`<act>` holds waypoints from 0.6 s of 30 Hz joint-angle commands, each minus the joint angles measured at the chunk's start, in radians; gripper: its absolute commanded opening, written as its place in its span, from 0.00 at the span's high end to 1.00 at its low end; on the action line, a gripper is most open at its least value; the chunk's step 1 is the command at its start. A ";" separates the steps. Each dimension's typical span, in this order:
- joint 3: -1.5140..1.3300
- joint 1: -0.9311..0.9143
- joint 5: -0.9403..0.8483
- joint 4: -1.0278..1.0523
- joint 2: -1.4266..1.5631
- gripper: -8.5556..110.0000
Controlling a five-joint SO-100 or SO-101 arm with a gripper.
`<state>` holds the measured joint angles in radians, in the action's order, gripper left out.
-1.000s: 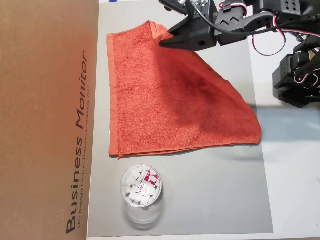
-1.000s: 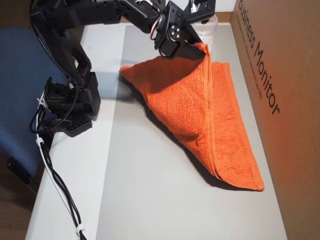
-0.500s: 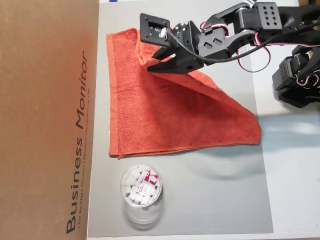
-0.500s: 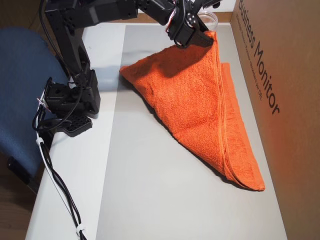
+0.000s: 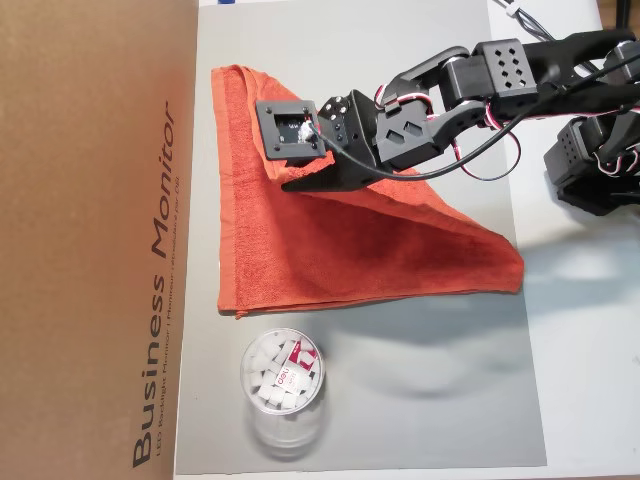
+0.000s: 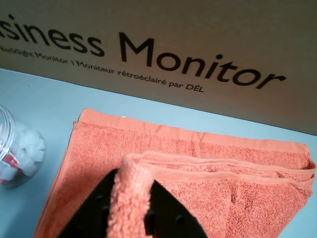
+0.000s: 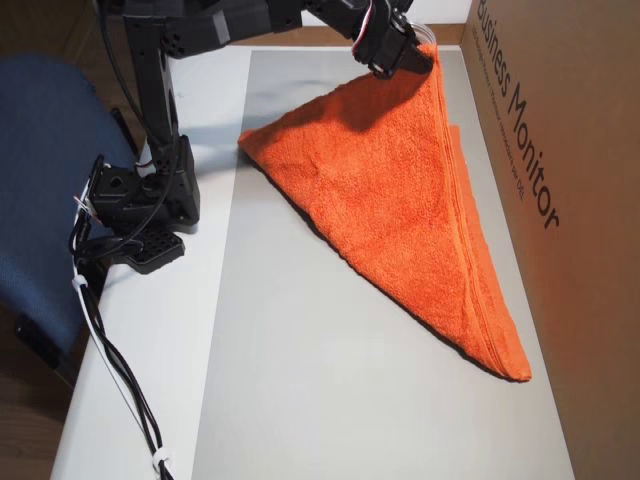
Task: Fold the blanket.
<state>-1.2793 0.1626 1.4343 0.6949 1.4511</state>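
Gripper [image 6: 130, 220]: clenched on a corner of the blanket [image 5: 330, 240], carried further toward the box [image 5: 95, 200] than half a second ago. Blanket: spread on the grey mat [image 5: 430, 400], now doubled diagonally, raised corner almost matched to the box-side edge; fold still open.

Blanket [image 5: 330, 250]: orange-red terry cloth, half-folded on the diagonal.
One corner lifted, pinched in the pincer [image 6: 130, 218] and drawn over the flat lower layer; hemmed band edge runs along the side nearest the lettering in the wrist view.
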 commanded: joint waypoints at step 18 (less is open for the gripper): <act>0.067 0.097 -0.137 -0.423 -0.276 0.93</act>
<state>-1.2732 0.2424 1.3008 0.3206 1.1735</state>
